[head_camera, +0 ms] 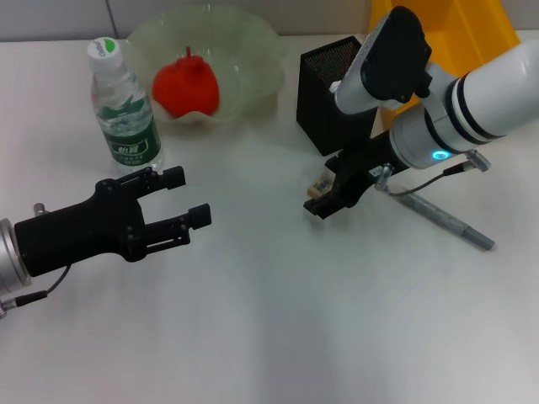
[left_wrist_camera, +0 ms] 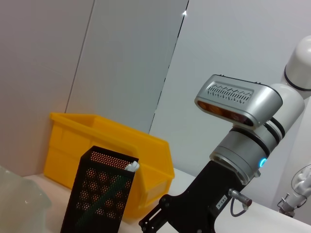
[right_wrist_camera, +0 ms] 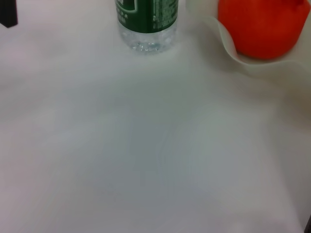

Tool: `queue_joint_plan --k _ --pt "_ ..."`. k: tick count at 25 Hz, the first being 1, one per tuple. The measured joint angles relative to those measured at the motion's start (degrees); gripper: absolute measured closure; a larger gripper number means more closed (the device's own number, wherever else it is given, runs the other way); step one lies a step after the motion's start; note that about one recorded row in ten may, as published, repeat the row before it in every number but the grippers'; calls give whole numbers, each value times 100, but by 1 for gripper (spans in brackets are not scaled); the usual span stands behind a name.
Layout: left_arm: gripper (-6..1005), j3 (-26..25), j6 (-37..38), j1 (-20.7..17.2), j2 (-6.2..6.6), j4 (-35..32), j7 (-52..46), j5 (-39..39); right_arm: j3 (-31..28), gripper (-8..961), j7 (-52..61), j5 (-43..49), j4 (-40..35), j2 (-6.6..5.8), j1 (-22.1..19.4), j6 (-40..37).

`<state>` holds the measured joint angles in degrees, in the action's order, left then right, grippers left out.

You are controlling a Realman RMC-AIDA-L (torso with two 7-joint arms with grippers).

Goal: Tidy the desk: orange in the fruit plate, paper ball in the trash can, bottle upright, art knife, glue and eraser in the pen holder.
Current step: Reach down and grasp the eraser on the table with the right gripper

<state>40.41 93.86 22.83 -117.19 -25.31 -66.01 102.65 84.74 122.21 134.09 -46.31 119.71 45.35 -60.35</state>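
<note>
While the right gripper (head_camera: 318,200) hangs low over the surface (head_camera: 278,320) just in front of the pen holder (head_camera: 330,93), a small pale item, possibly the eraser (head_camera: 317,188), shows at its tip; the jaws are open, not clamped on it, and the item itself is partly hidden. The art knife (head_camera: 445,220), a grey rod-shaped tool, lies flat on the surface beside the right arm, touching nothing else visible. The pen holder is a black mesh box standing upright, and the left wrist view shows a white object (left_wrist_camera: 132,166) already protruding from it.

The left gripper (head_camera: 173,206) hovers above the surface near the bottle (head_camera: 123,105), jaws apart and empty.

Status of other items:
- Bottle: upright, cap on, beside the fruit plate (head_camera: 253,50).
- Red-orange fruit (head_camera: 186,87): resting inside the fruit plate.
- Yellow bin (head_camera: 472,34): behind the pen holder.
- Paper ball and glue: not identifiable in any view.

Hazards from this position:
1. A shallow pinch on the small item could let it slip during the lift toward the holder opening.
2. The right forearm overhangs the pen holder; an upward or rearward sweep could strike and tip the light mesh box.
3. The art knife lies close to the right wrist cabling and could be dragged.
</note>
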Motion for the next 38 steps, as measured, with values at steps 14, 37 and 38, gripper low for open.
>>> queue_joint_plan --k 14,37,38 --pt "200 -25 -17 -7 -7 0 0 1 8 340 -1 0 21 0 -8 90" --pt "200 -25 1 -7 -20 0 -9 -25 2 538 -2 0 194 -1 -21 267" --pt "200 -25 1 -7 -22 0 -9 -26 2 545 -2 -15 204 -2 -18 277"
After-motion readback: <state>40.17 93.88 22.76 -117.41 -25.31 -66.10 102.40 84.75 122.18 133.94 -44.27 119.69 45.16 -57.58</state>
